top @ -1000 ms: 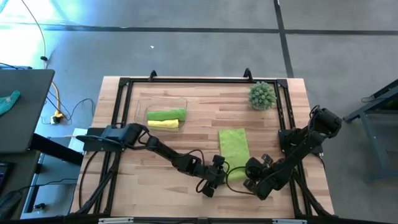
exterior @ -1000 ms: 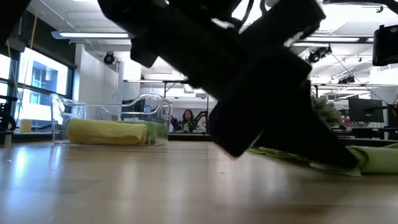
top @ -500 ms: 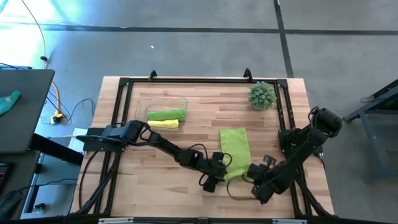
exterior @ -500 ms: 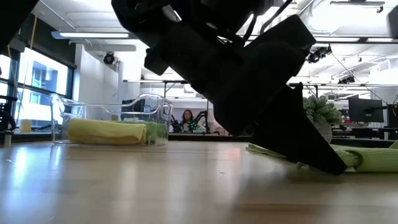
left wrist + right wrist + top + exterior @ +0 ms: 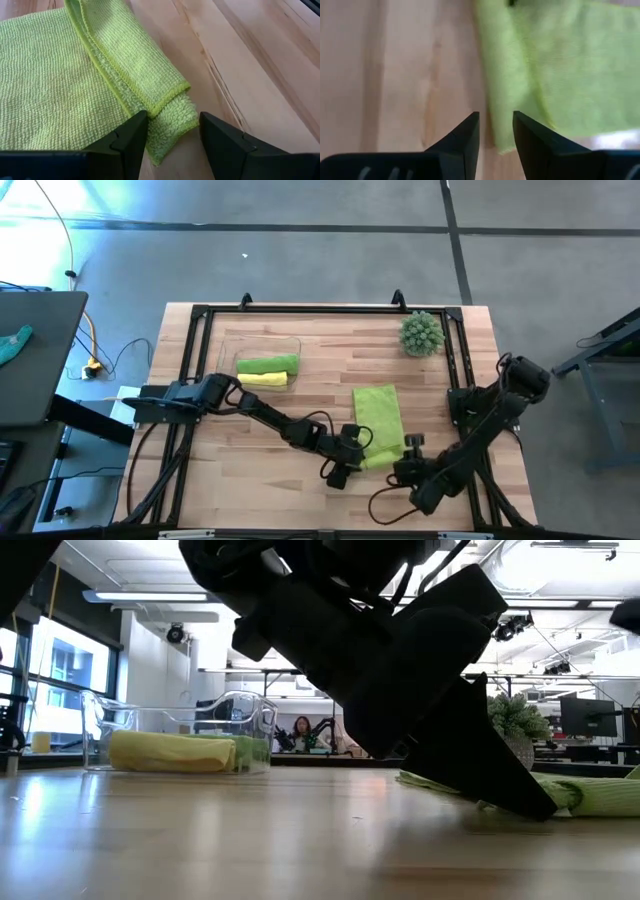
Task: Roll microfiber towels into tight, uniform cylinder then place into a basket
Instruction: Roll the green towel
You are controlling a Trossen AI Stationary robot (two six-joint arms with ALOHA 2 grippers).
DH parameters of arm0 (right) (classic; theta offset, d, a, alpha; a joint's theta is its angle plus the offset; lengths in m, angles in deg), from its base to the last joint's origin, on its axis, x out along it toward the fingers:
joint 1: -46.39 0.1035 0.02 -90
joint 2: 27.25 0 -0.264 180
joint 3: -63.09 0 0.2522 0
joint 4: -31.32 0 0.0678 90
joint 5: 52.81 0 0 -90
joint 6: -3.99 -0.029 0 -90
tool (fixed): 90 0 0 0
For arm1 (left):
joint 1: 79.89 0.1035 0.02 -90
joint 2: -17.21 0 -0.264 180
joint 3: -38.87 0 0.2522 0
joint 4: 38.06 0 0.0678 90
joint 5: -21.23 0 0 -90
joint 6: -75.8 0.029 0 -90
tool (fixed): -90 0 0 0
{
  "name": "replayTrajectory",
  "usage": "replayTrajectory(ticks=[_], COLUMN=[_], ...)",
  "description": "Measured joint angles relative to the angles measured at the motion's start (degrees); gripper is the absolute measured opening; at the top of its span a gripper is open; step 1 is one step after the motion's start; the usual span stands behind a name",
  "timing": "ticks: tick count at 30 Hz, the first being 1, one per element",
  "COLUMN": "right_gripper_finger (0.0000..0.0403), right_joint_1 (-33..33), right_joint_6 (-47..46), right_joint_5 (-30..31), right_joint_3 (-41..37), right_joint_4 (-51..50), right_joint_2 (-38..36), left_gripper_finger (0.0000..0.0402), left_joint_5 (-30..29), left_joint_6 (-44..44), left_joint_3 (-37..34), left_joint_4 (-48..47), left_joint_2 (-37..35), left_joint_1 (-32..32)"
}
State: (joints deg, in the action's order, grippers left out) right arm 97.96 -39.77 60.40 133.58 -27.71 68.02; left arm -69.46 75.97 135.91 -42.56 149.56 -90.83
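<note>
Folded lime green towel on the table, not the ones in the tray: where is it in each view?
High view: folded lime green towel lies right of center, between the two arms.
Low view: at the right edge, behind the dark arm.
Left wrist view: fills the upper left, its corner between the left tool fingers.
Right wrist view: upper right.
Shared landmark: the towel's near corner.

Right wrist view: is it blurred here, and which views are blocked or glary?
Right wrist view: soft, the lime green towel and wood grain smeared. Left wrist view: crisp, towel weave and hem clear. Low view: a dark arm up close fills the centre; bright windows and ceiling lights behind, sheen on the table. High view: evenly lit, a bright patch on the floor at top left.
</note>
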Motion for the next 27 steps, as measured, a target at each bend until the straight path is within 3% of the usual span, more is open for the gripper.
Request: replayTrajectory(ticks=[6,12,16,20,27], right_gripper_finger=[0.0123,0.0177,0.0187,0.0164,0.0079], right_joint_1=[-2.30,-3.46,-3.57,-3.37,-1.35], right_joint_6=[3.18,2.22,2.21,-1.79,-14.47], right_joint_5=[-4.84,-4.24,-4.24,-4.39,-3.76], right_joint_3=[-4.06,-6.33,-9.88,-14.02,-15.87], right_joint_4=[5.95,6.04,10.35,15.15,17.24], right_joint_2=[0.00,0.02,-0.28,-0.66,-0.92], left_gripper_finger=[0.0172,0.0172,0.0172,0.0172,0.0172], left_joint_5=[0.00,0.01,0.02,-0.49,-7.67], left_joint_6=[0.00,0.00,-0.02,0.45,7.38], left_joint_3=[0.00,0.00,-0.02,-0.02,1.93], left_joint_4=[-0.07,-0.19,-0.17,-0.30,-4.82], left_joint_2=[0.02,0.02,0.02,-0.37,-3.65], left_joint_1=[0.00,0.00,-0.03,-0.69,-3.21])
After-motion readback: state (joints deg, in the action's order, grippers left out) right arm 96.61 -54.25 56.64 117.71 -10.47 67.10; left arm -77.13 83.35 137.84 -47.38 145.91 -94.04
